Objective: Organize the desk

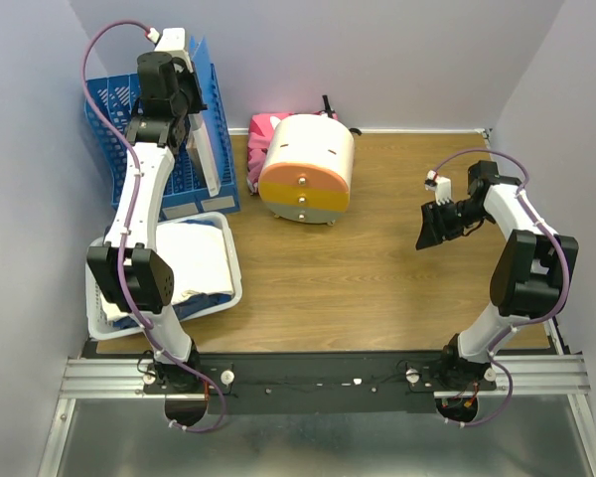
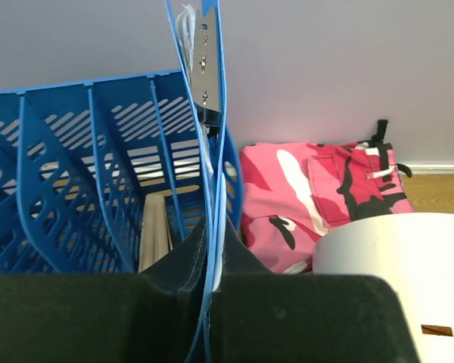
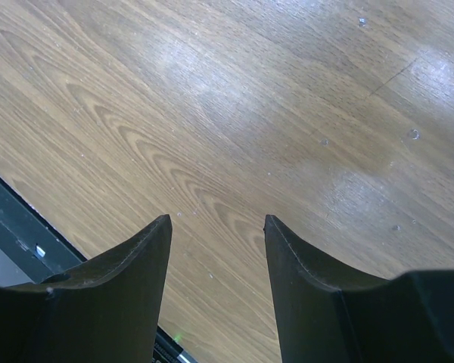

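Observation:
The desk is a brown wood-grain top. At its back left stands a blue file rack. A thin blue binder, with a metal clip bar and white sheets inside, stands upright at the rack's right side. My left gripper is shut on the binder's blue covers. My right gripper hangs open over bare wood on the right, with nothing between its fingers.
A pink camouflage bag lies against the back wall. A round white, orange and yellow drawer unit sits in front of it. A white tray with folded cloth stands at front left. Lavender walls enclose three sides.

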Action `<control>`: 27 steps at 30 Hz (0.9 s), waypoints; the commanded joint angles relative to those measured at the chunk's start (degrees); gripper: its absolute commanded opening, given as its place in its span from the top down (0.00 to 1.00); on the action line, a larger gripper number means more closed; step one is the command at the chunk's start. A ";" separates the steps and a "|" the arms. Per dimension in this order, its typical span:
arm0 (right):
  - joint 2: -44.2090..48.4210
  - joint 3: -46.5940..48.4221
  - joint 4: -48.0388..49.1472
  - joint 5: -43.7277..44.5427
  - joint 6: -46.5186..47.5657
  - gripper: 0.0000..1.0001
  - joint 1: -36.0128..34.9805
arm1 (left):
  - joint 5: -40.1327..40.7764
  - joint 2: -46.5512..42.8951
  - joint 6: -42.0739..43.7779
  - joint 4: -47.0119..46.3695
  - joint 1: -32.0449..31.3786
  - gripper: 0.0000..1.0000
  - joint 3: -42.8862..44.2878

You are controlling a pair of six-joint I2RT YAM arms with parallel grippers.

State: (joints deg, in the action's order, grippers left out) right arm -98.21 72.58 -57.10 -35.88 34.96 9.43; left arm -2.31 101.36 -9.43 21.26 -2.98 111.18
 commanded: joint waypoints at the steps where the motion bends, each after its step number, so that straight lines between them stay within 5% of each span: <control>1: 0.74 1.43 -0.29 -2.18 -0.24 0.39 -0.11 | 0.11 -0.46 1.26 1.95 -0.09 1.00 1.94; 14: 1.62 0.73 0.24 -2.88 -0.77 0.39 -0.11 | 7.05 -11.18 0.56 -24.12 -1.85 1.00 -16.16; 27: 2.15 0.02 0.59 -2.88 -0.77 0.39 -0.11 | 14.61 -12.33 3.19 -35.84 -5.19 1.00 -23.01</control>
State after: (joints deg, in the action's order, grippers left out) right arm -97.82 72.60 -57.01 -37.36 34.48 9.43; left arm 8.29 91.39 -6.90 -3.40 -7.66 89.73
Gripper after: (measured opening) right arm 0.604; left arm 0.124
